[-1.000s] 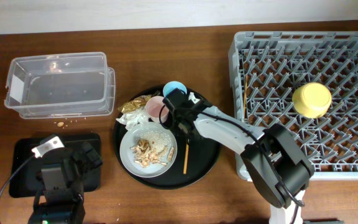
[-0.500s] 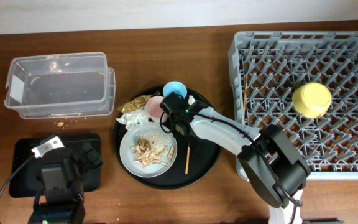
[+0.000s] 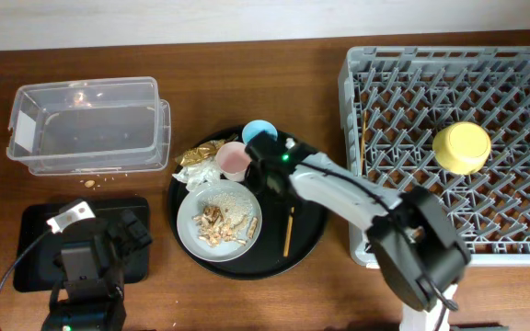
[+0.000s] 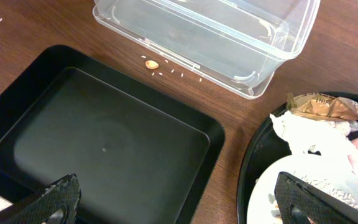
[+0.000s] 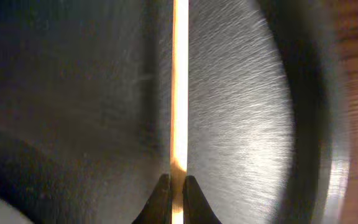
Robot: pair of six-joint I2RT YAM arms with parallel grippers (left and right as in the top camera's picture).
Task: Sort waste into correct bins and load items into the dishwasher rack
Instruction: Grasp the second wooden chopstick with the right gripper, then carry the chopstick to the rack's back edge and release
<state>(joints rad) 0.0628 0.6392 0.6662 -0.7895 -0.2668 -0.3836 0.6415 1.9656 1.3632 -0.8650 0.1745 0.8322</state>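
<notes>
Over the right half of the round black tray (image 3: 313,241), the right gripper (image 5: 173,194) is pinched tight on one end of a wooden chopstick (image 3: 288,232), which runs toward the tray's front rim just beside the grey plate (image 3: 188,241); whether the stick is raised off the tray cannot be told. Beige food scraps (image 3: 221,221) and rice-like grains sit on that plate. At the tray's back edge stand the pink cup (image 3: 233,158) and the light-blue cup (image 3: 258,131), with the gold-brown wrapper (image 3: 196,154) and crumpled tissue (image 3: 205,173) at its back-left rim. The second chopstick (image 3: 364,138) lies in the dishwasher rack (image 3: 523,230) by its left wall, and the yellow bowl (image 3: 461,147) sits upside down near the rack's middle. Near the table's front-left corner, the left gripper (image 4: 176,183) hangs with its fingers spread wide and empty above the black rectangular tray (image 4: 104,143); the clear plastic tub (image 3: 88,124) stands behind it.
</notes>
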